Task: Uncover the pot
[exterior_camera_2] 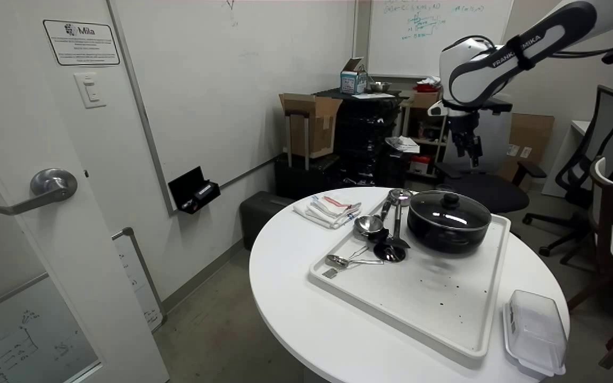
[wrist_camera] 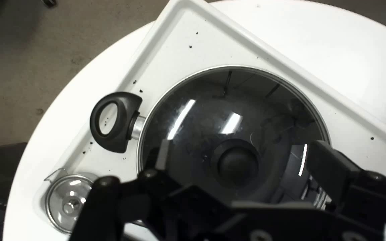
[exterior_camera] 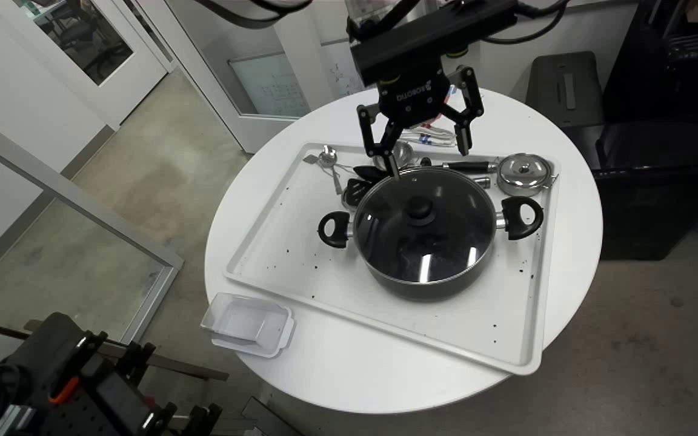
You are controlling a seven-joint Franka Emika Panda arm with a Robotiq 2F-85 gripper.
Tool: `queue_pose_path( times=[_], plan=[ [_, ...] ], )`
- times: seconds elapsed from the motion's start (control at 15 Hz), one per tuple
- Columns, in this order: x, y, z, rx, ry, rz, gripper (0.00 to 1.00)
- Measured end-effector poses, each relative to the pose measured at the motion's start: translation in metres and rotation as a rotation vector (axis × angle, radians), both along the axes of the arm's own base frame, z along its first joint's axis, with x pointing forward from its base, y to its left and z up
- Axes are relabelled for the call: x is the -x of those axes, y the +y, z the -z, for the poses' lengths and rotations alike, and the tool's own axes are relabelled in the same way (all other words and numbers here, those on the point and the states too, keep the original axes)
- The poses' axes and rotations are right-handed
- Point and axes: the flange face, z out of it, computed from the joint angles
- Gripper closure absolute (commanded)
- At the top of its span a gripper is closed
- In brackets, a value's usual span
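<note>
gripper (wrist_camera: 238, 152) at the wrist view's lower edge has fingers (wrist_camera: 327, 169) parted and empty above the lid (wrist_camera: 209, 130) of the pot (exterior_camera: 426, 292), right of centre in an exterior view; descent should centre on the knob (wrist_camera: 238, 166) before a level lift.

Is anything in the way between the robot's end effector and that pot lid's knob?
Nothing visible stands between them: the open end effector hangs above the lid, and the wrist view shows the knob unobstructed between its fingers.
</note>
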Motion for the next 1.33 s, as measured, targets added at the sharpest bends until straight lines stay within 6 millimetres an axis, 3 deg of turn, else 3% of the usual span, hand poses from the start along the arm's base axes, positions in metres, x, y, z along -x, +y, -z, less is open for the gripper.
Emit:
queue_pose_path(
  times=[0.53,0.8,1.33],
  plan=[
    [-0.028,0.035,0.061,0.002,0.036,-0.091,0.0],
    [-0.03,0.035,0.089,0.012,0.074,-0.129,0.0],
    [-0.032,0.029,0.088,0.018,0.08,-0.133,0.0]
  ],
)
